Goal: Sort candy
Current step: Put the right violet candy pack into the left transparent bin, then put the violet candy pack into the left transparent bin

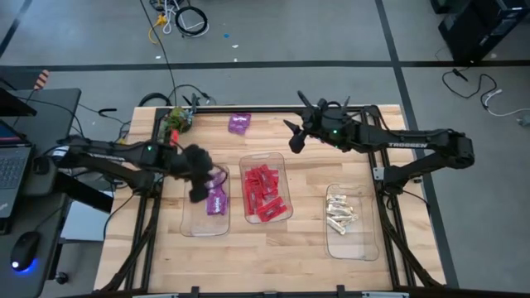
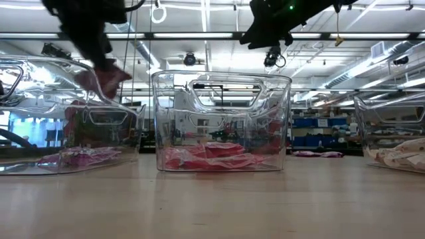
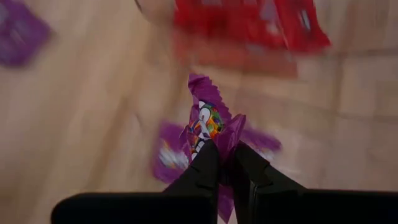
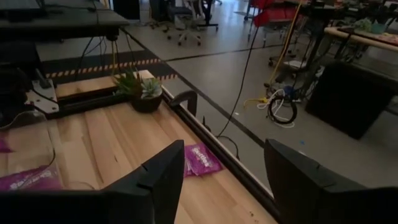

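Observation:
My left gripper (image 1: 197,180) hangs over the left clear bin (image 1: 189,225), shut on a purple candy packet (image 3: 208,121). More purple packets (image 1: 217,201) lie on that bin's floor. The middle bin (image 1: 284,165) holds red packets (image 1: 263,194), and the right bin (image 1: 364,244) holds whitish-cream pieces (image 1: 340,212). Some purple candy lies loose on the table near its far edge. My right gripper (image 4: 224,180) stands open high above the far side of the table, right of that loose candy, with nothing between its fingers. My left gripper pinches the purple packet by one end (image 3: 224,142) between its two fingers (image 3: 205,163). The fingers slant downward. The packet sticks out past the fingertips, lifted clear above the bin's floor.
A small potted plant (image 1: 176,121) stands at the table's far left corner. Cables (image 1: 184,18) lie on the floor beyond the table. A laptop (image 1: 10,170) and a mouse (image 1: 25,247) sit on a desk to the left. Bare wood shows between the bins and along the near edge.

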Robot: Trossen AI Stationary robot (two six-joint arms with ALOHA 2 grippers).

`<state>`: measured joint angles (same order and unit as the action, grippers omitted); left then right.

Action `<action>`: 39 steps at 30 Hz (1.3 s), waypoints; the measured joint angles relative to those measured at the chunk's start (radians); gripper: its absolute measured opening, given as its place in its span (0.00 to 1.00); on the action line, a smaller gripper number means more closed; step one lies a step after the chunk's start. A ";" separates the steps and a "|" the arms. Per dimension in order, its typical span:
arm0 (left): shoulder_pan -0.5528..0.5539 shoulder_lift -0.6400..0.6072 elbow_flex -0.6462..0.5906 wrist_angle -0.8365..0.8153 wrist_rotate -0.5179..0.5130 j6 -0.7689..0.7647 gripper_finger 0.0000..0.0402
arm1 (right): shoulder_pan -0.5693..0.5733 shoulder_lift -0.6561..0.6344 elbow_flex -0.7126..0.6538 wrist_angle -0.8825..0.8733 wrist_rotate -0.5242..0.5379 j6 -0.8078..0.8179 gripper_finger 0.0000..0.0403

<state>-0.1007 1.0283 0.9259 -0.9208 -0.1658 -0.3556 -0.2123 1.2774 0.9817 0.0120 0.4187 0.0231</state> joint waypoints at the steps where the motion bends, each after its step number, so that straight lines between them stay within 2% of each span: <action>1: -0.023 0.001 -0.003 -0.022 0.006 -0.041 0.05 | 0.000 0.003 0.000 -0.002 0.000 0.000 0.52; 5: -0.096 0.013 -0.032 -0.043 0.022 -0.156 0.05 | 0.000 0.009 0.000 0.002 0.000 0.000 0.52; 8: -0.119 0.044 -0.046 -0.042 0.048 -0.176 0.08 | 0.000 0.010 0.000 0.005 0.000 -0.001 0.52; 15: -0.124 0.122 -0.048 -0.043 0.096 -0.175 0.27 | 0.000 0.010 0.000 -0.009 0.000 -0.006 0.54; 21: -0.122 0.131 -0.008 -0.045 0.100 -0.172 0.40 | 0.000 0.010 0.000 -0.015 -0.001 -0.011 0.54; 24: -0.110 0.132 0.042 -0.060 0.056 -0.127 0.42 | 0.000 0.010 0.000 -0.015 -0.001 -0.024 0.54; 26: -0.088 0.131 0.086 -0.058 -0.050 -0.102 0.42 | 0.000 0.010 0.000 -0.015 -0.001 -0.027 0.54; 28: -0.040 0.131 0.123 -0.060 -0.149 -0.035 0.40 | 0.000 0.010 0.000 -0.015 -0.001 -0.027 0.54; 31: 0.081 0.130 0.165 -0.036 -0.171 0.102 0.34 | 0.000 0.010 0.000 -0.025 -0.001 -0.027 0.54; 33: 0.186 0.131 0.171 0.008 -0.136 0.171 0.28 | 0.000 0.010 0.000 -0.040 -0.001 -0.021 0.55; 36: 0.354 0.155 0.171 0.088 -0.025 0.303 0.20 | 0.000 0.010 0.000 -0.064 -0.001 -0.016 0.55; 39: 0.498 0.211 0.171 0.172 0.078 0.396 0.17 | 0.000 0.010 0.000 -0.089 -0.002 -0.015 0.56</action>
<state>0.3973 1.2390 1.0972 -0.7488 -0.0877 0.0409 -0.2127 1.2873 0.9817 -0.0769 0.4171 0.0077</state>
